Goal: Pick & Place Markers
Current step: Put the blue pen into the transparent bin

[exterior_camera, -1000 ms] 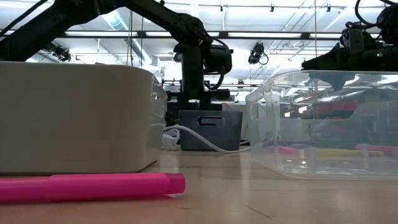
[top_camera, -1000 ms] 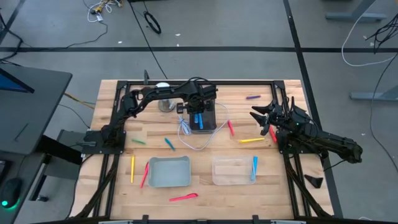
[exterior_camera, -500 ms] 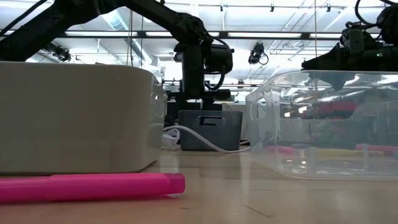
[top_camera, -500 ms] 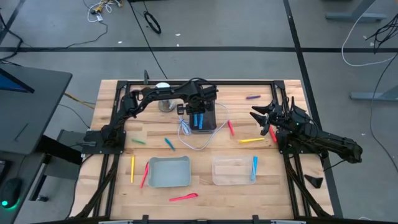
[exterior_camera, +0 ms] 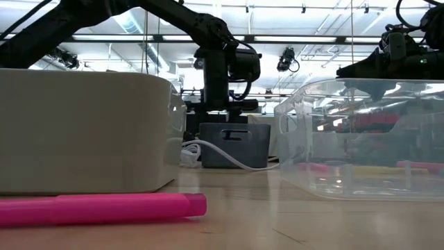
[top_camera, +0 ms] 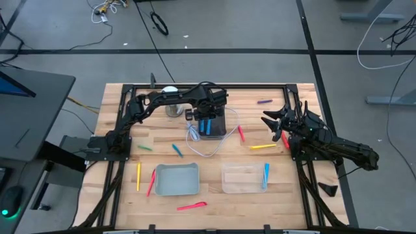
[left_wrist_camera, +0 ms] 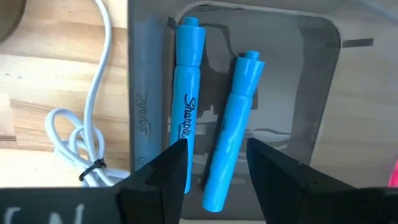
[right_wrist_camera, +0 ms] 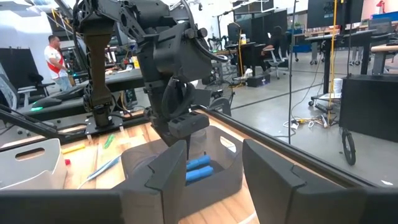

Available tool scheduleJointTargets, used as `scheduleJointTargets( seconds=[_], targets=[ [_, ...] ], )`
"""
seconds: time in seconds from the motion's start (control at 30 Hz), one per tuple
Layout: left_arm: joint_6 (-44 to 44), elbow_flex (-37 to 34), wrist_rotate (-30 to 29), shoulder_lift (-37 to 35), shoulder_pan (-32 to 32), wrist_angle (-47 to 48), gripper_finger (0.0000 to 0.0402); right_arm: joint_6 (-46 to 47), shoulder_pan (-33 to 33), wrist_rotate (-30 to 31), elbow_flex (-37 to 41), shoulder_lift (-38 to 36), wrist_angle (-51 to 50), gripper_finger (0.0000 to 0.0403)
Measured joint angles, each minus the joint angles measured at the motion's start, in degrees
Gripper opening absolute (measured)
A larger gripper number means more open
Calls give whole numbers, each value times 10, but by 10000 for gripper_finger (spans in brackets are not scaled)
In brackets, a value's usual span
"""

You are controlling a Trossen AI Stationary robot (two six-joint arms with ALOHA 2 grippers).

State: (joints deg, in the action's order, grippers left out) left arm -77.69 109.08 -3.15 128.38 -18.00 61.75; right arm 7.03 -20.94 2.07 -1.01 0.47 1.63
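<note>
Left gripper (left_wrist_camera: 214,163) hung directly over the dark grey bin (top_camera: 211,123) at upper centre of the high view, fingers spread and pinching nothing. Straight below them two blue markers (left_wrist_camera: 212,118) lay side by side on the bin floor, long axes roughly in line with the fingers (the right one canted slightly). So nothing left to grab there; next pick is judged to be elsewhere. Nearest loose ones from that arm: a blue marker (top_camera: 177,150) and a green marker (top_camera: 145,147) at left centre, a red marker (top_camera: 241,133) just right of the bin. Farther right, a yellow marker (top_camera: 262,147) lay crosswise, close under the right gripper (top_camera: 275,125), which waited at upper right, fingers apart and empty. That arm was nearer it.
</note>
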Motion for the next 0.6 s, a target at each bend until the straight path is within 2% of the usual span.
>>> scheduleJointTargets(
  seconds=[0.23,0.6],
  targets=[
    [4,4,20,0,-2,-8,172,0,0,0,0,0,0,159],
    [24,68,31,0,-2,37,172,0,0,0,0,0,0,159]
  ],
)
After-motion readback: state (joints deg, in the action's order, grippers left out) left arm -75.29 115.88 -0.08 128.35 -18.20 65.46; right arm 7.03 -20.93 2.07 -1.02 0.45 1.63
